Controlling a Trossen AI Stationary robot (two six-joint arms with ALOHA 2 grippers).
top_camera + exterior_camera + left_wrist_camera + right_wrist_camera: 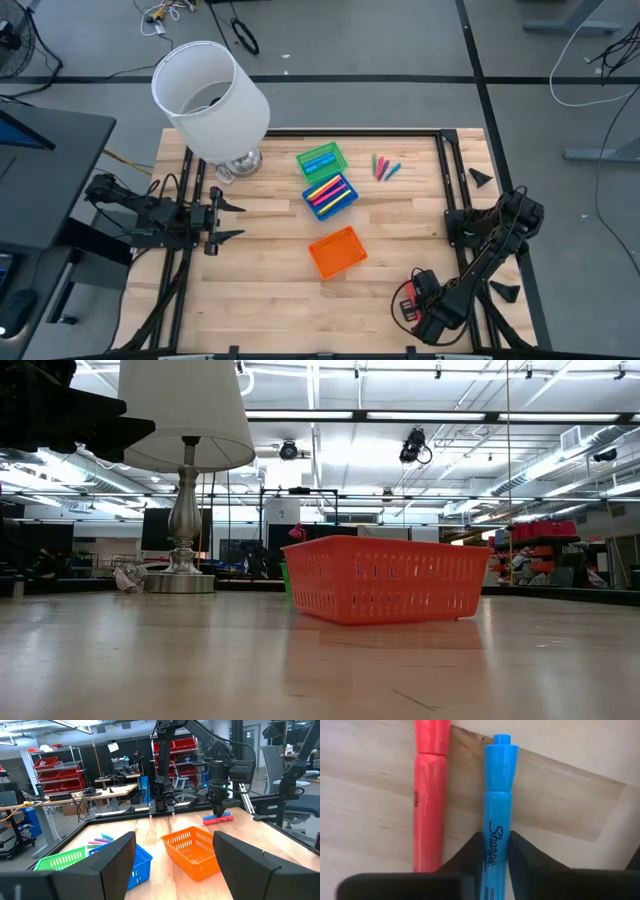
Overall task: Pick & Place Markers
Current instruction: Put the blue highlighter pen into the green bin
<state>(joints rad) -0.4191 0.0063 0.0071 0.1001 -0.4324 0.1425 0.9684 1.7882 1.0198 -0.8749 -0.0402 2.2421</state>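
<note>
My right gripper [412,298] is near the table's near right corner, pointing down, shut on a blue marker [496,810]. A red marker [431,795] lies right beside it on the wood, parallel. Both also show in the left wrist view, under the right gripper [218,810]. Four loose markers [385,167] lie on the table's far right part. More markers fill the blue tray [330,195], and a few lie in the green tray [320,160]. My left gripper [228,220] waits open at the left edge, over bare table. My right gripper pinches the blue marker by its barrel [495,851], below the cap, one finger [472,855] on each side. The fingers come from above, pointing down, and lie across the marker. The marker lies level, parallel to the red one; whether it rests on the wood I cannot tell.
An orange tray [337,252] stands mid-table, between the right gripper and the blue tray. A lamp with a white shade [210,90] stands at the far left. Bare wood lies between the orange tray and the near edge.
</note>
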